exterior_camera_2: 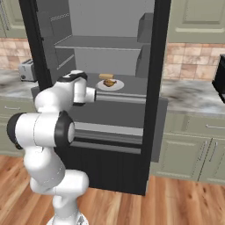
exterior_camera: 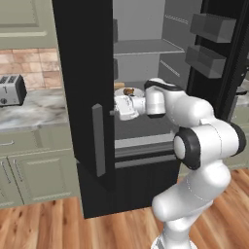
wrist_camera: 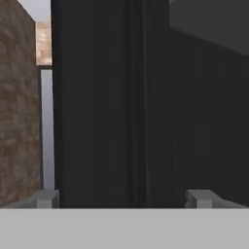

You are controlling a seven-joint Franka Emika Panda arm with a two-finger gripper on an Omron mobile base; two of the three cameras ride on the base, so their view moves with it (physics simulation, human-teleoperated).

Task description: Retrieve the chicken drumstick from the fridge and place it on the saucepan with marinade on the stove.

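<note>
The fridge (exterior_camera: 82,73) stands open, its pale grey shelves showing between the dark doors. On a middle shelf a white plate (exterior_camera_2: 117,86) carries the golden-brown chicken drumstick (exterior_camera_2: 110,82) (exterior_camera: 129,91), with a paler tan block (exterior_camera_2: 105,76) behind it. My hand (exterior_camera: 125,107) is between the open fridge doors, just below and in front of the plate, pointing left at the inner side of the left door. In the hand view my gripper (wrist_camera: 124,199) is open, fingertips (wrist_camera: 46,198) far apart, nothing between them, facing that dark door panel. The saucepan and stove are out of view.
The left door's grey handle (exterior_camera: 98,141) juts toward me. Door bins (exterior_camera: 211,26) hang on the right door. A toaster (exterior_camera: 10,90) sits on the marble counter (exterior_camera: 34,112) to the left. Pale green cabinets (exterior_camera_2: 189,154) flank the fridge, over a wooden floor.
</note>
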